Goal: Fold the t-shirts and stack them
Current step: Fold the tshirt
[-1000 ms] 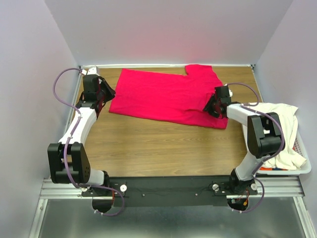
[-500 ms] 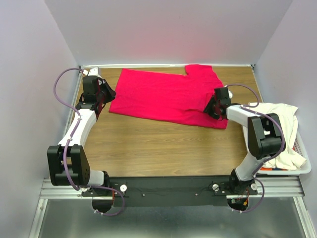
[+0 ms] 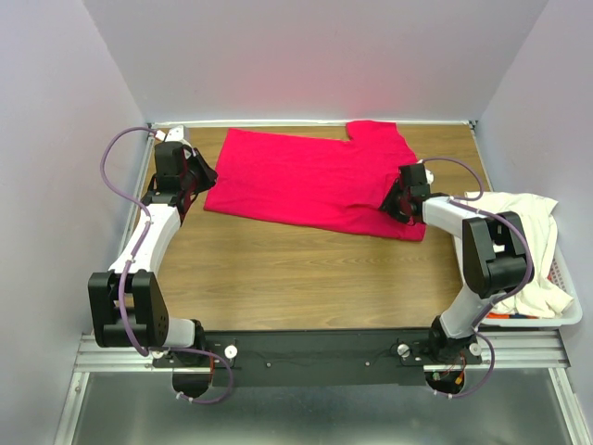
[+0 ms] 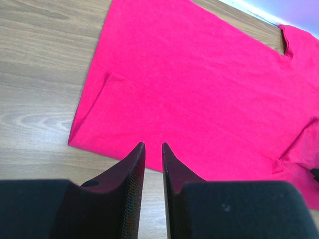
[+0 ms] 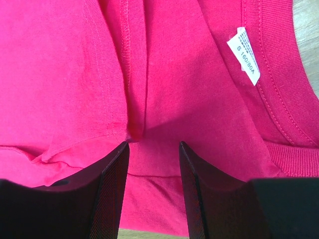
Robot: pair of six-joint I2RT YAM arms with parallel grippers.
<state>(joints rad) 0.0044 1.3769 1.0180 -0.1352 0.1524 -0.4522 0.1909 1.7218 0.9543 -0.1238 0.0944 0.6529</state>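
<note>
red t-shirt (image 3: 310,181): spread flat on the wooden table (image 3: 306,269), upper middle of the top view. The long side runs left-right and one sleeve pokes up at the upper right, by the back edge.
cream t-shirt: (image 3: 519,232) heaped at the right edge of the top view, draped over the rim of the white basket (image 3: 567,301). Well apart from the red one.
left gripper (image 4: 153,145): I'm at the red shirt's left end. My fingers are only a narrow slit apart, with nothing between them. In my wrist view the tips sit over the near hem, lower centre of the frame, with bare wood to the left.
right gripper (image 5: 153,144): I'm at the shirt's right end. My fingers are clearly apart with no cloth pinched. Red fabric fills my wrist view, and a seamed fold runs up the frame from between my tips. I can't tell whether the tips touch the cloth.
size tag (image 5: 244,56): white, upper right of my right wrist view, just inside the ribbed collar (image 5: 279,104).
</note>
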